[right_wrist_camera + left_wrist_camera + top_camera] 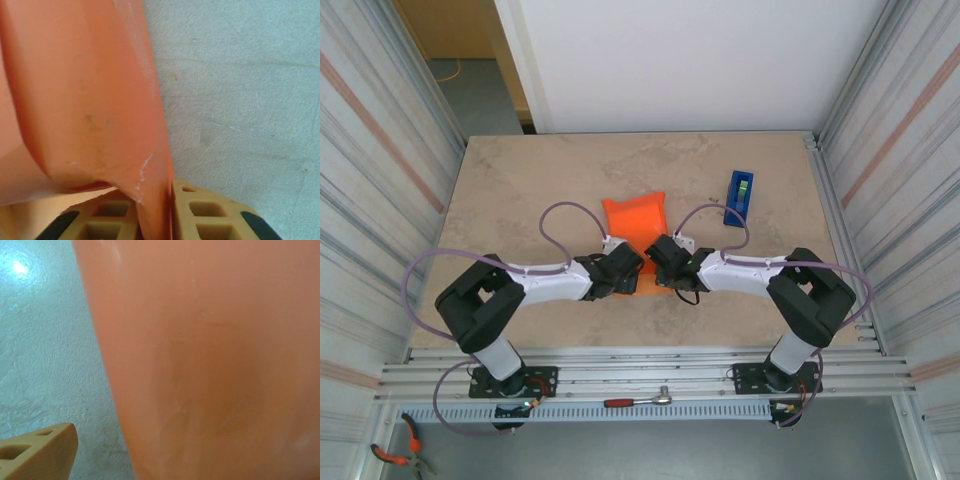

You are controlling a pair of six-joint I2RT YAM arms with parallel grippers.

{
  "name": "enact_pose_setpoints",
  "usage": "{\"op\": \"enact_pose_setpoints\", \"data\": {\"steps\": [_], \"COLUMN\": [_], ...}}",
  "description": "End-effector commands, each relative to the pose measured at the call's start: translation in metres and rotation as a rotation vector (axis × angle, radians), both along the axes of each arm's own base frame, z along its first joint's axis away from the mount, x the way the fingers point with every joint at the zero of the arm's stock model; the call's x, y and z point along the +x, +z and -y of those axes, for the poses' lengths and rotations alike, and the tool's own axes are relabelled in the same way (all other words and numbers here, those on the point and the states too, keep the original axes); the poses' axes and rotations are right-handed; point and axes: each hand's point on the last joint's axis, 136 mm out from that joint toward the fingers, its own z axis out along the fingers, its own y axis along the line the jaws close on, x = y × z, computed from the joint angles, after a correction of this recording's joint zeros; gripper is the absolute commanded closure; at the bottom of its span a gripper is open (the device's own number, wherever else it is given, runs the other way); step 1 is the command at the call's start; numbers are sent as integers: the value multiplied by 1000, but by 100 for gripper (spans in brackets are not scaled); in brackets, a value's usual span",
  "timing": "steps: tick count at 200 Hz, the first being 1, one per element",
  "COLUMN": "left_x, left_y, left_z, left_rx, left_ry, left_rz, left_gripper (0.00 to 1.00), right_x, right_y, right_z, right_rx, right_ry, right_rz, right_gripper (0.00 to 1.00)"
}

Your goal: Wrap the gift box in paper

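Folding step, I reckon: right hand (170, 215) is pinching the paper (635, 215) by its 3 o'clock edge; left hand (620, 268) is gaping wide, empty-looking; next it's needing a lift toward 12 o'clock.

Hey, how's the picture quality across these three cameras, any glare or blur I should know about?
Top external: even light, sharp, the paper crisp against the table. Left wrist: the paper sits so close it blurs into a soft orange wash, and a glare spot shows on the table at upper left. Right wrist: the paper is soft up close, the table's texture reads clearer, no glare.
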Motion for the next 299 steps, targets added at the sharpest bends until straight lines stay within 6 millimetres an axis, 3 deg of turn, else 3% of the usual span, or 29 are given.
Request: {"op": "enact_pose_setpoints", "data": {"steps": [1, 27, 44, 53, 72, 89, 109, 125, 134, 140, 155, 193, 220, 286, 299], "left_x": [5, 5, 5, 5, 5, 5, 5, 5, 5, 4, 4, 5, 7, 16, 20], "left_y": [6, 7, 7, 7, 7, 7, 6, 7, 6, 6, 6, 8, 29, 108, 118], "left_z": [2, 3, 4, 4, 5, 5, 5, 5, 5, 5, 6, 7, 7, 4, 7], "left_rx": [12, 13, 14, 15, 16, 16, 19, 19, 20, 20, 20, 22, 8, -117, -160], "left_ry": [15, 13, 13, 13, 12, 10, 10, 9, 9, 9, 8, -1, -21, -173, -232], "left_rz": [23, 23, 25, 25, 27, 26, 24, 26, 25, 24, 24, 27, 63, 152, 139], "left_gripper": [13, 13, 13, 13, 13, 13, 13, 13, 13, 13, 13, 12, 10, 1, 1], "right_x": [-2, -3, -4, -5, -5, -6, -6, -7, -8, -9, -9, -7, -1, 14, 14], "right_y": [-6, -9, -9, -9, -8, -8, -9, -10, -11, -11, -11, -10, -6, 9, 14], "right_z": [2, 5, 7, 8, 8, 7, 8, 10, 10, 10, 9, 13, 21, 31, 29], "right_rx": [-13, -24, -37, -42, -46, -47, -53, -60, -60, -60, -53, -54, -47, -29, -24], "right_ry": [-30, -41, -49, -50, -49, -45, -49, -57, -55, -54, -51, -55, -60, -40, -23], "right_rz": [-6, -10, -8, -8, -2, -2, -3, -2, -3, -3, 0, 2, 4, 18, 19], "right_gripper": [89, 89, 70, 68, 80, 100, 100, 78, 76, 80, 100, 100, 100, 100, 94]}}
